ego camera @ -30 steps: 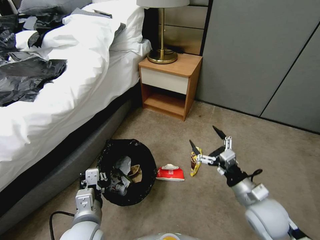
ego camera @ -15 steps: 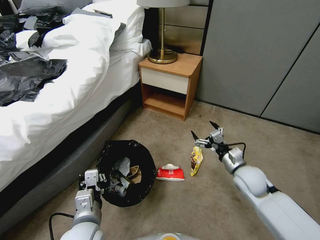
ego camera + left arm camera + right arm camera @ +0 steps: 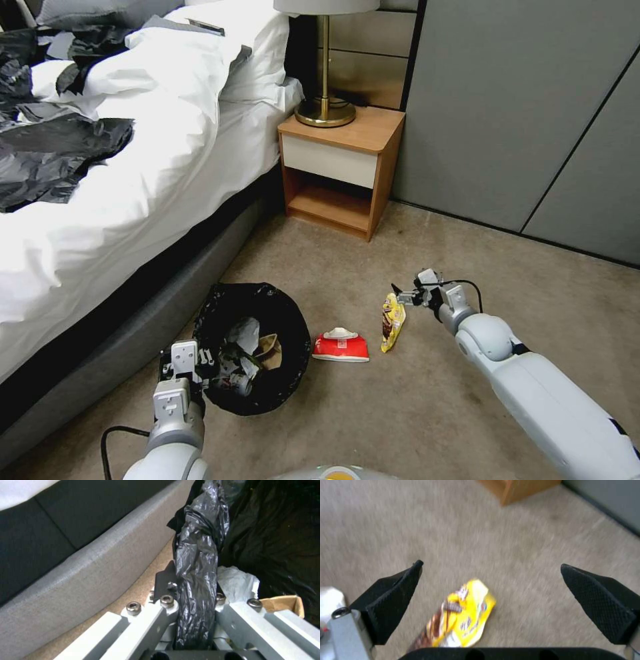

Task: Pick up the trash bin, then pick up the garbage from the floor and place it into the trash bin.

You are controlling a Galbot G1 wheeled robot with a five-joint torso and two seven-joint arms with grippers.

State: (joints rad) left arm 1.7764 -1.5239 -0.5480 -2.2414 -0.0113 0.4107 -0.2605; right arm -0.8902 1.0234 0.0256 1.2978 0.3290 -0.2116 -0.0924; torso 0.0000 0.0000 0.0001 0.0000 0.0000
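The trash bin [image 3: 297, 320], lined with a black bag, is held above the carpet beside the bed with a white tissue [image 3: 245, 330] and a brown paper bag [image 3: 270, 347] inside. My left gripper [image 3: 200, 365] is shut on its near-left rim; the left wrist view shows the left gripper [image 3: 195, 597] pinching the folded black bag [image 3: 200, 555]. On the floor lie a red-and-white packet [image 3: 341, 347] and a yellow snack wrapper [image 3: 392, 322]. Low over the wrapper's far end, my right gripper [image 3: 408, 285] is open. In the right wrist view the right gripper [image 3: 491, 565] spreads wide above the yellow wrapper [image 3: 463, 620].
The bed [image 3: 133, 200] with large black plastic sheets [image 3: 53, 153] runs along the left. A wooden nightstand [image 3: 340, 167] with a brass lamp [image 3: 325, 110] stands ahead. Grey wall panels [image 3: 520, 113] close the right. Open carpet [image 3: 413, 413] lies in front.
My right arm has reached forward and dropped low, bringing the open gripper down over the yellow wrapper. The left gripper and the bin have stayed put.
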